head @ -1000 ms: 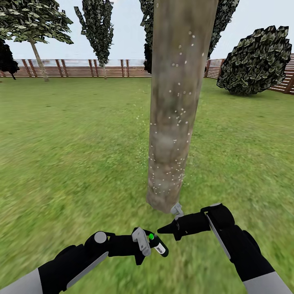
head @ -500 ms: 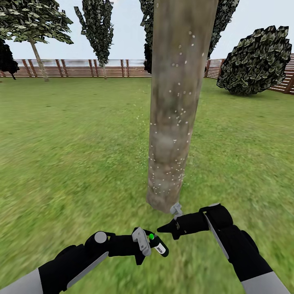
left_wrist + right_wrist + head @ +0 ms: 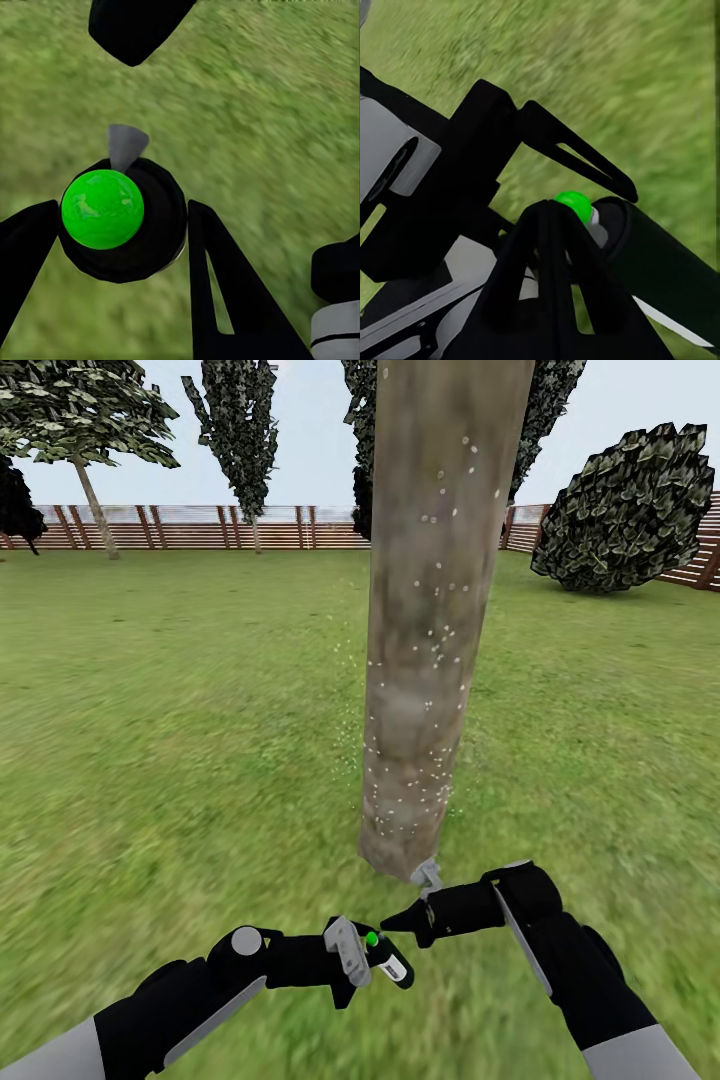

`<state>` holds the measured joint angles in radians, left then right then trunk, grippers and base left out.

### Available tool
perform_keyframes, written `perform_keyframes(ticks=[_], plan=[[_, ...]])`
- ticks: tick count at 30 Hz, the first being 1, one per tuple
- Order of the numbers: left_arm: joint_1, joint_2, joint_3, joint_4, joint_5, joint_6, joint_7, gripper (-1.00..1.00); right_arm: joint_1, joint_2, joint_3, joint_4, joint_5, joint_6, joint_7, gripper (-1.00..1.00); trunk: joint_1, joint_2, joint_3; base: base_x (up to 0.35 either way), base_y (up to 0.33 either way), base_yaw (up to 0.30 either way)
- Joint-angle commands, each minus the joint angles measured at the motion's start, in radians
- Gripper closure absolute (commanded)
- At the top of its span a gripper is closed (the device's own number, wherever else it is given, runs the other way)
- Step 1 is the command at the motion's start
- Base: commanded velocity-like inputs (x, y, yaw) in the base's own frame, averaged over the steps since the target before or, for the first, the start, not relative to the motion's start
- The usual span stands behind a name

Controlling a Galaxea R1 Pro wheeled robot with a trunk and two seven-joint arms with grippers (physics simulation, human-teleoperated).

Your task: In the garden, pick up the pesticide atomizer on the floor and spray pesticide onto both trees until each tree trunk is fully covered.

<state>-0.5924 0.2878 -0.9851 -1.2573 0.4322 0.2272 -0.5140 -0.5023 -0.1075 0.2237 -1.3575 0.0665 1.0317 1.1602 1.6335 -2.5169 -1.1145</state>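
Parked close to the tree trunk (image 3: 430,610) at 12 o'clock on the lawn (image 3: 170,710), arms low at its base, probably so the spray lands on bark rather than grass. Pesticide atomizer (image 3: 388,960) held in the left gripper (image 3: 352,956) at about 6 o'clock, green cap up, body lying across the jaws; in the left wrist view, jaws pressed against either side of the atomizer (image 3: 120,219), closed on it. Right gripper (image 3: 400,920) brought in from 4 o'clock, tip just above and beside the green cap, likely there to work the nozzle while the left steadies. Right jaws drawn together to a point in the right wrist view, closed (image 3: 547,225) with nothing between them, green cap (image 3: 574,202) just past the tip; contact with the cap not certain. White specks of pesticide (image 3: 420,780) scattered up the near face of the trunk, sparse higher up, so coverage judged partial. Fence (image 3: 200,528) and bush (image 3: 630,510) well behind.
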Motion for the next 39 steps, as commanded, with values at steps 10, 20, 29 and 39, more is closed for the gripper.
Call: perform_keyframes(ticks=[10, 20, 29, 39], plan=[[-0.001, 0.001, -0.001, -0.002, 0.011, 0.009, 0.000, 1.00, -0.001, 0.002, 0.001, 0.003, 0.007, 0.005, 0.001, 1.00, 0.000, 0.000, -0.001, 0.000, 0.000, 0.000], [-0.001, 0.001, -0.001, -0.003, 0.011, 0.009, 0.000, 1.00, -0.001, 0.003, 0.002, 0.027, 0.001, 0.005, -0.051, 1.00, 0.000, 0.000, -0.001, 0.000, 0.000, 0.000], [-0.001, 0.001, -0.001, -0.004, 0.011, 0.009, 0.000, 1.00, -0.001, 0.005, 0.003, 0.031, -0.001, 0.005, -0.054, 1.00, 0.000, 0.000, -0.001, 0.000, 0.000, 0.000], [-0.001, 0.001, -0.001, -0.005, 0.011, 0.009, 0.000, 1.00, -0.001, 0.032, 0.011, 0.043, 0.004, 0.005, -0.060, 1.00, 0.000, 0.000, -0.001, 0.000, 0.000, 0.000]])
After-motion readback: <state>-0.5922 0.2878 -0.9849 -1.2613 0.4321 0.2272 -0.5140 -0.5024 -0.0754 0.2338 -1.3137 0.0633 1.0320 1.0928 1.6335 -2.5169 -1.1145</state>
